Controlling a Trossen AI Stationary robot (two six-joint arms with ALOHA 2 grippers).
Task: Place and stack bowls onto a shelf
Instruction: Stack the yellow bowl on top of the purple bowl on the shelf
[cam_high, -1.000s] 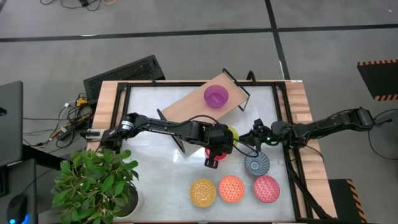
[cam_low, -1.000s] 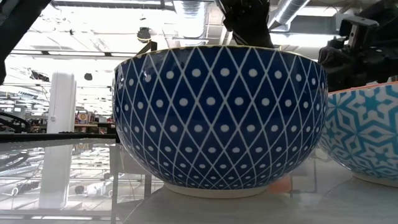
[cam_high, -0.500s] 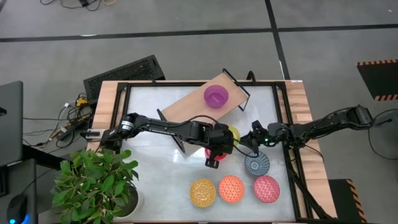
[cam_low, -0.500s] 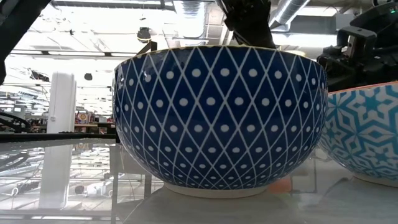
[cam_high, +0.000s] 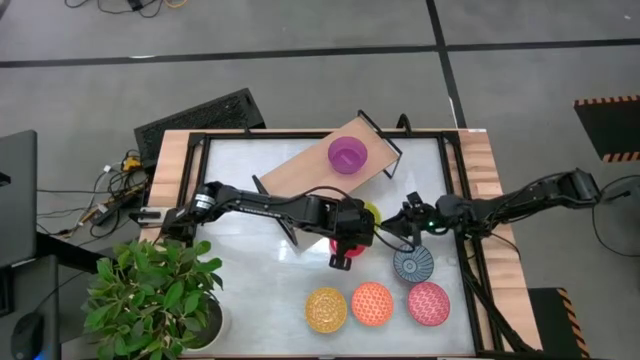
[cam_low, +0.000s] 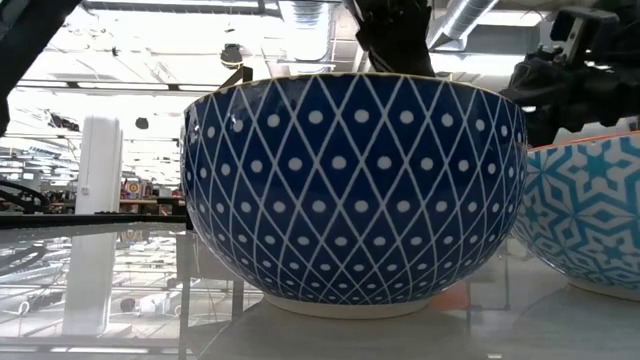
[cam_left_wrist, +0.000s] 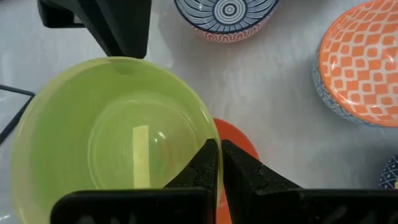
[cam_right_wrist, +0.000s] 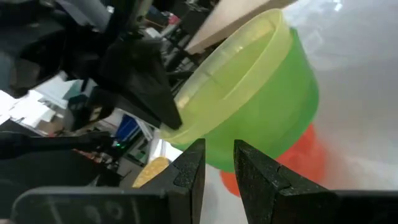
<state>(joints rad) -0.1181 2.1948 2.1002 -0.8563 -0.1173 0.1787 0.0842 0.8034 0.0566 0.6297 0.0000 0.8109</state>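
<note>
- At the bottom of the high view you see three patterned bowls in a row on the bench (cam_high: 250, 180): the yellow bowl (cam_high: 325, 308), the orange bowl (cam_high: 372, 303) and the pink bowl (cam_high: 428, 303), each just beside the next.
- A little above the pink one, right of centre, stands the blue-white bowl (cam_high: 412, 264), apart from the row.
- In the centre of the frame the left gripper (cam_left_wrist: 219, 152) has its jaws closed on the rim of the lime-green bowl (cam_left_wrist: 118, 130). This bowl is tilted and hangs over the red-orange bowl (cam_left_wrist: 239, 140), which shows only as a small edge below it.
- The right gripper (cam_right_wrist: 217, 155) comes from the right side of the high view and points at the outer wall of the lime-green bowl. Its jaws have a narrow gap and hold nothing.
- In the upper centre the shelf (cam_high: 300, 175) lies diagonally on the bench, and the purple bowl (cam_high: 347, 154) sits upright on it, near its upper right end.
- A green plant (cam_high: 150, 290) is at the lower left, on the bench.
</note>
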